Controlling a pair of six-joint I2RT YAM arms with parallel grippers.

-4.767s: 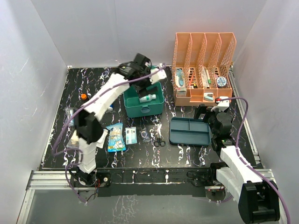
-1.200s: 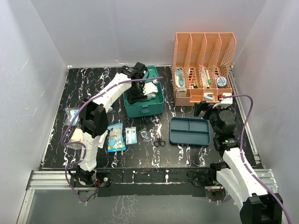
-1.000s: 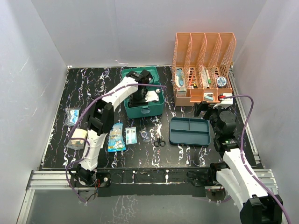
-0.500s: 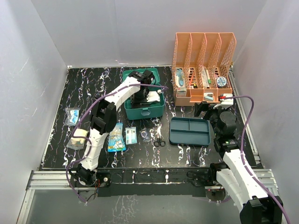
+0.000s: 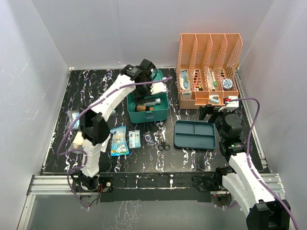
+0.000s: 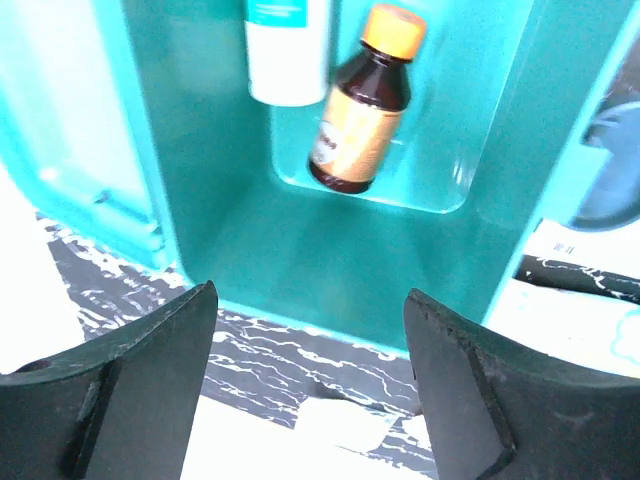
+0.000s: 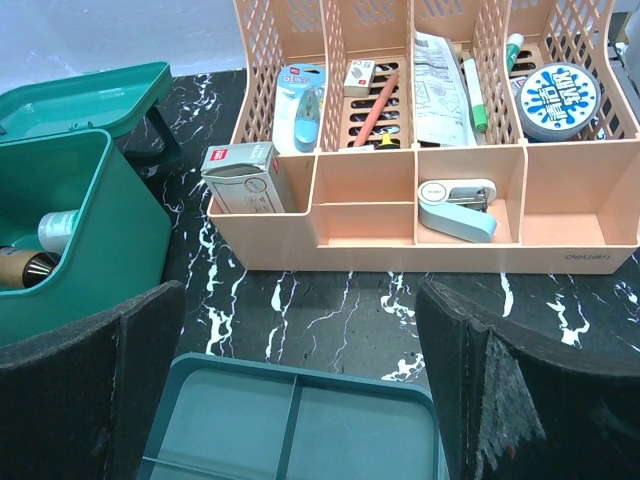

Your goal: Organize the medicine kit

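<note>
Toward the back centre of the black, white-veined surface [image 5: 192,158], the teal-green rectangular plastic medicine kit [image 5: 148,113] stood open, its hinged lid raised behind it. It sat just left of the orange mesh file rack [image 5: 209,67] and behind the flat dark blue-grey compartment tray [image 5: 194,135].

Your left hand [image 6: 310,295] hung over the kit with its fingers apart and nothing between them. Its wrist view looked down into the box. An amber bottle with an orange cap [image 6: 360,110] and a white bottle with a teal band [image 6: 288,50] lay side by side on the floor inside. Your right hand [image 7: 300,290] was also spread and empty, above the tray's far edge and facing the rack.

Treat the kit as a stiff moulded shell:
- It was probably light with so little inside, so it could slide if pushed.
- Its smooth walls looked slippery, so avoid a flat side pinch.
- Take hold at a wall rim, one finger inside and one outside.
- Expect the lid to swing freely on its hinge.
- Expect both items inside to roll if the box tilts.
</note>
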